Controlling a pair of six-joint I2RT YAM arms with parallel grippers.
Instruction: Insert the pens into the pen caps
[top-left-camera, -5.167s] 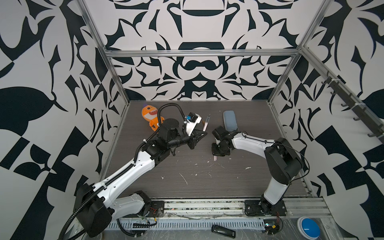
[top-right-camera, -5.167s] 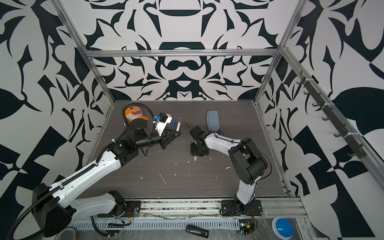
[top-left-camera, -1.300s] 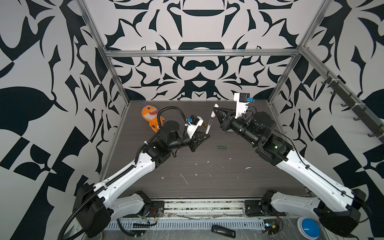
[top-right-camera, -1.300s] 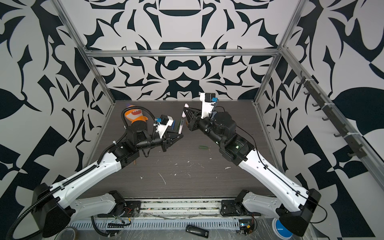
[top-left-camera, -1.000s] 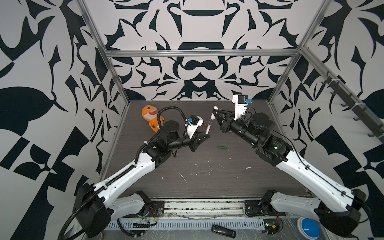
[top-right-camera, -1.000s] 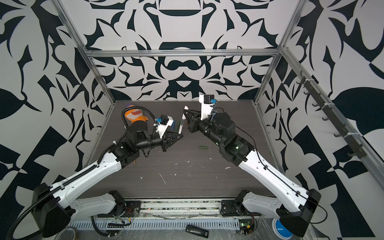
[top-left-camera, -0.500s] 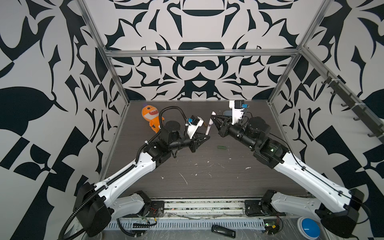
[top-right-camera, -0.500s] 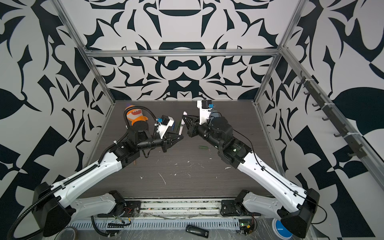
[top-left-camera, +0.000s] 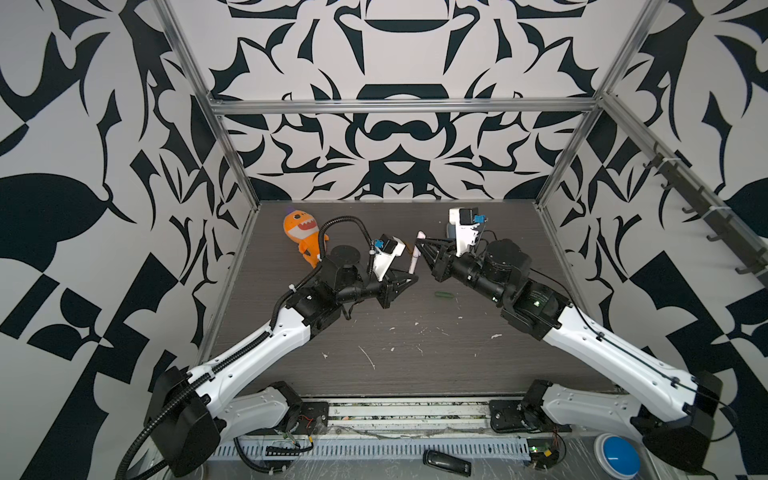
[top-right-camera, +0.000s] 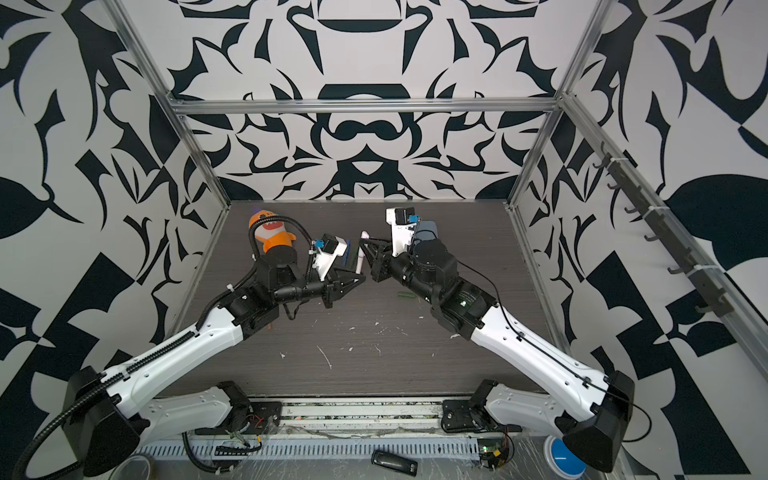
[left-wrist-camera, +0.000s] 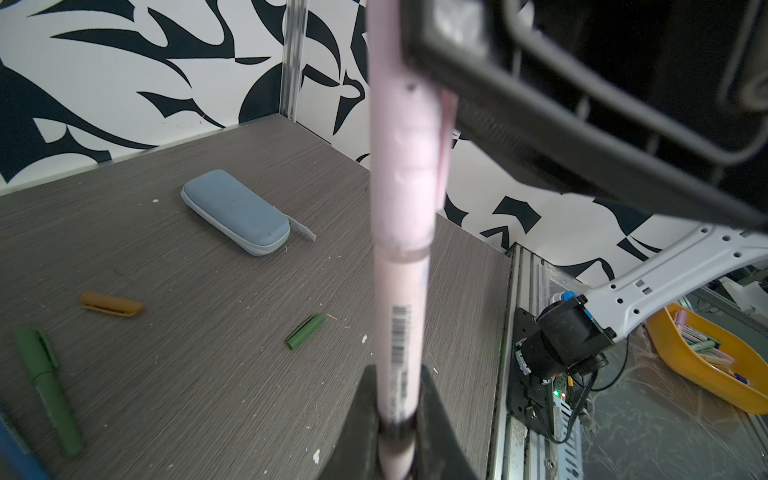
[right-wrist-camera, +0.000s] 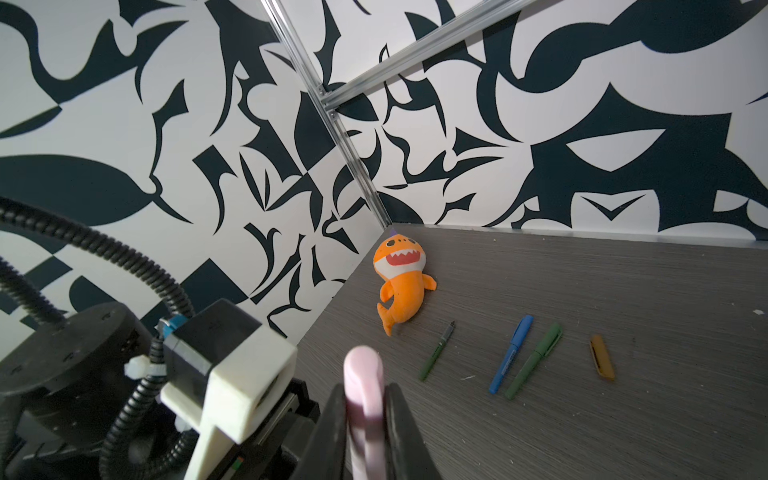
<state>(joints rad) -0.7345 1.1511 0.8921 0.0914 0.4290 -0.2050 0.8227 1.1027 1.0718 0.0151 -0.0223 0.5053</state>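
Observation:
My left gripper (left-wrist-camera: 399, 419) is shut on the lower end of the white-pink pen (left-wrist-camera: 401, 311), which stands upright above the table. A pale pink pen cap (left-wrist-camera: 405, 145) sits over the pen's upper end, its rim on the barrel. My right gripper (right-wrist-camera: 365, 407) is shut on that cap (right-wrist-camera: 363, 374). In both top views the two grippers (top-left-camera: 409, 279) (top-right-camera: 363, 245) meet at mid-table. On the table lie a loose green cap (left-wrist-camera: 304, 331), an orange-brown cap (right-wrist-camera: 601, 356), an uncapped green pen (right-wrist-camera: 436, 351), a capped blue pen (right-wrist-camera: 511, 353) and a capped green pen (right-wrist-camera: 534, 359).
An orange shark toy (top-left-camera: 301, 230) lies at the back left corner. A pale blue zip case (left-wrist-camera: 235, 216) rests at the back, behind my right wrist. Small white flecks (top-left-camera: 368, 357) dot the front of the table. Patterned walls close three sides.
My right gripper has come down and to the left with the pink cap, closing onto the pen held by my left gripper. The left arm has barely moved.

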